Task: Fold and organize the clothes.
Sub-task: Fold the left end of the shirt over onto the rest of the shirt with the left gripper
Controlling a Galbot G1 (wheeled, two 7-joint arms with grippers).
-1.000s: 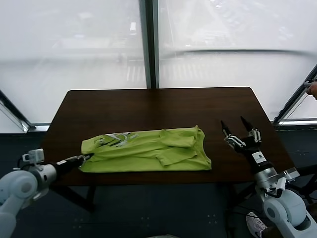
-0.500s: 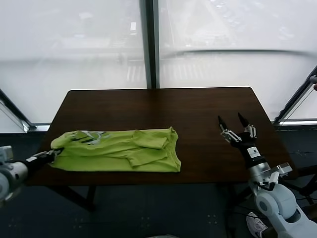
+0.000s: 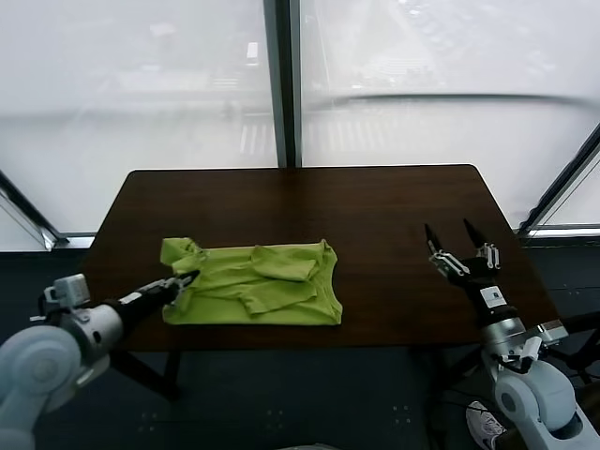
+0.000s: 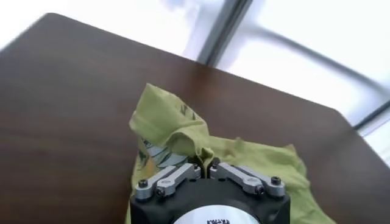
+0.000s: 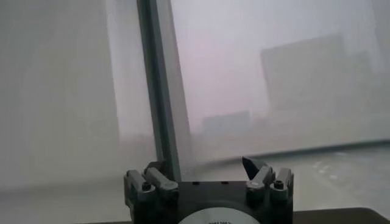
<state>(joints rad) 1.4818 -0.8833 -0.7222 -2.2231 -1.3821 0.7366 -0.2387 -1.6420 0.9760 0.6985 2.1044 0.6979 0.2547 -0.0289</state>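
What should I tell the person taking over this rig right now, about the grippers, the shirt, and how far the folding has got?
Left gripper: fingers shut on the T-shirt's left edge, low over the table's front left.
Right gripper: fingers open, holding nothing, raised near the table's right front, well clear of the cloth.
T-shirt: lime green, lying on the dark table, front and left of centre. The left end is bunched and partly turned over; sleeves look folded inward.
Done: shirt narrowed into a band; a fold from the left seems under way.
Left: probably finish that fold, release, smooth, and square it up.
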